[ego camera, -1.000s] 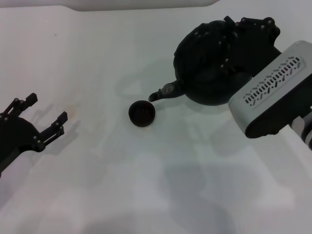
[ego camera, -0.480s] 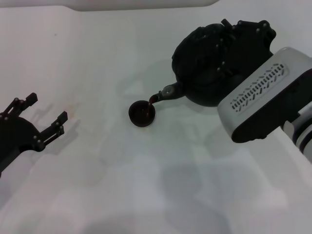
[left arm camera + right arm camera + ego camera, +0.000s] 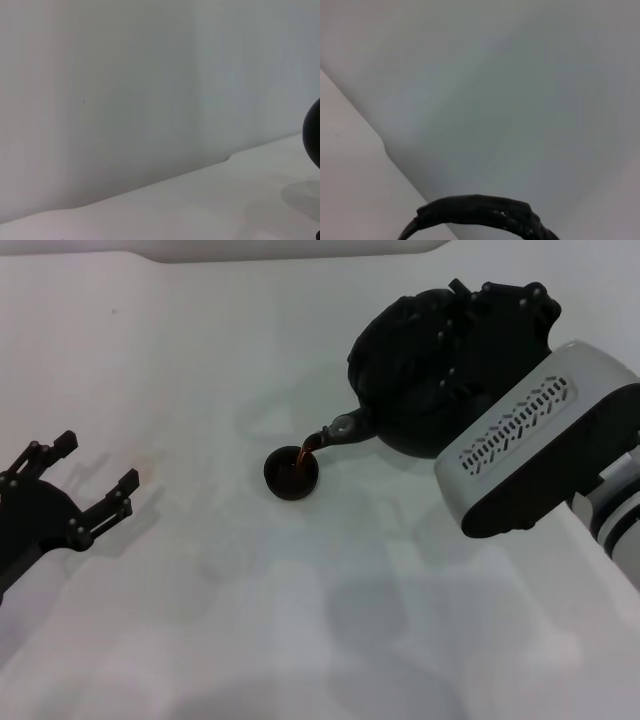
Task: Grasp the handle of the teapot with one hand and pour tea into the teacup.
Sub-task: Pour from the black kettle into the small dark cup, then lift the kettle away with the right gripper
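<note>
The black teapot [image 3: 415,380] hangs tilted at the back right, its pale-tipped spout [image 3: 335,430] dipping toward the small dark teacup [image 3: 291,472]. A thin brown stream of tea runs from the spout into the cup, which holds dark liquid. My right gripper [image 3: 495,320] is shut on the handle over the pot's top; the ribbed black handle [image 3: 480,212] shows as an arch in the right wrist view. My left gripper [image 3: 85,485] rests open at the far left, well away from the cup. A sliver of the teapot [image 3: 315,132] shows in the left wrist view.
The white table [image 3: 300,620] carries only the cup. A pale wall or raised edge [image 3: 290,248] runs along the back. My right forearm's white casing [image 3: 530,455] hangs over the table's right side.
The right arm has shifted a little left and tipped the teapot further. The spout has come over the cup's rim and tea now flows into it. The left arm has not moved.
</note>
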### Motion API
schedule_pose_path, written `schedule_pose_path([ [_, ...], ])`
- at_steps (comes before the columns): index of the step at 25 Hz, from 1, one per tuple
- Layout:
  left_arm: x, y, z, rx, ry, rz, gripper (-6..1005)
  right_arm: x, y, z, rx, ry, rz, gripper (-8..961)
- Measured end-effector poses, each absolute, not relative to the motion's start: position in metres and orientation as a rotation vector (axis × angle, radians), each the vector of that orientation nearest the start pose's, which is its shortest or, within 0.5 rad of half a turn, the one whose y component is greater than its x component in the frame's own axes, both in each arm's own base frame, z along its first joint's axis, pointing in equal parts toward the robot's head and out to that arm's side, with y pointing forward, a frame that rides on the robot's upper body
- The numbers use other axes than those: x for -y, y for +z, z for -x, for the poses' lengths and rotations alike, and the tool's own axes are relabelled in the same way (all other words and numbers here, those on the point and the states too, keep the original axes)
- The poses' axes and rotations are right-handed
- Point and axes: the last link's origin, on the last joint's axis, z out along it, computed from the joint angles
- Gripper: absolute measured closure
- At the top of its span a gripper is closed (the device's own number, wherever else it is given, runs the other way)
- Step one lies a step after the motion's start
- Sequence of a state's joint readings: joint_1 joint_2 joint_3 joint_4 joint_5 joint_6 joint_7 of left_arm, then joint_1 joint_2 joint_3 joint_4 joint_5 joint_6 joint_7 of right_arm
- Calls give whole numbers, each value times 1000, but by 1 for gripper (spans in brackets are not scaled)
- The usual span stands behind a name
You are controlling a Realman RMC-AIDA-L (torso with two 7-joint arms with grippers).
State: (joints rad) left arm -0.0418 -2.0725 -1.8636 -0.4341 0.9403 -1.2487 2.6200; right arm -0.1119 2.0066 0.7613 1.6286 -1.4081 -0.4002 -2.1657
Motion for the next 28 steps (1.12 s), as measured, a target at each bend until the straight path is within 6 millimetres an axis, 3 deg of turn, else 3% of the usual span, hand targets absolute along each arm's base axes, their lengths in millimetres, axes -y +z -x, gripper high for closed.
schedule_pose_path([
  [28, -219, -25, 364, 466, -606, 2113, 143, -259, -58, -162, 42, 38, 1937, 845],
])
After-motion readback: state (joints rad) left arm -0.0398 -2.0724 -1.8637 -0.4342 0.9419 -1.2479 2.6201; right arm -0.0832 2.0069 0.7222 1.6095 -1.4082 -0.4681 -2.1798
